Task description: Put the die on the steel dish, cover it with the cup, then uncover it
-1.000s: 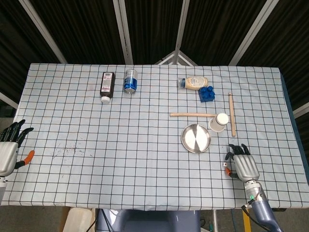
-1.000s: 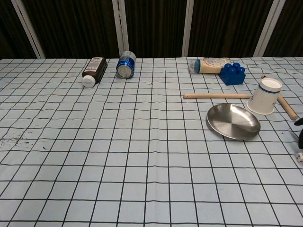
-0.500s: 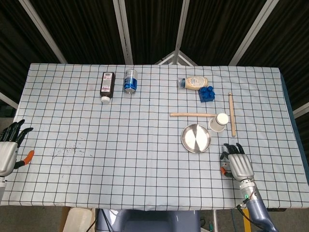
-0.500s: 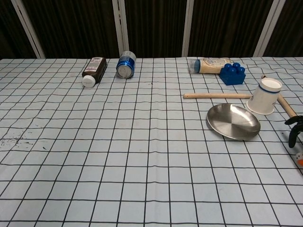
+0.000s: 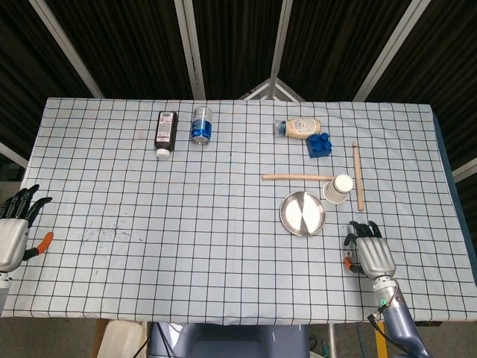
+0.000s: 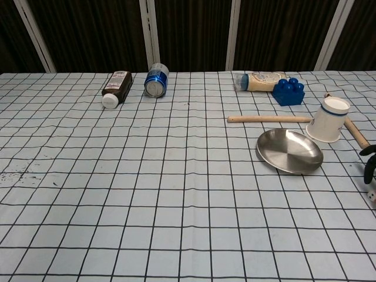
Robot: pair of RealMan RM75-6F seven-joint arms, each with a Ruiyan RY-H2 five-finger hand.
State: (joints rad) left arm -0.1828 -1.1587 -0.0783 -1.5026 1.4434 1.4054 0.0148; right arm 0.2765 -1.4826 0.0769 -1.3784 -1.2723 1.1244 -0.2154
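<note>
1 real change in the last second: the right hand (image 5: 367, 252) shifted toward its thumb side, closing on the die (image 5: 346, 255), then eased back slightly. Its thumb now sits right against the die. Earlier there was already no clear gap of cloth between them.

The die itself looks unmoved, low on the table at the hand's thumb side. In the chest view only a white sliver shows at the frame edge, under the dark fingertips (image 6: 369, 160).

Grip state: cannot tell. Fingers are curled forward, but no view shows a pinch on the die or any lift.

My read: step 1 is at the grasp, not yet a pickup.

The steel dish (image 5: 302, 213) is bare, just ahead of the fingertips and to the thumb side. The cup (image 5: 337, 188) is beyond it, touching nothing I can confirm.

Left hand (image 5: 13, 233) is idle at the left edge, fingers spread, holding nothing, same as before.
</note>
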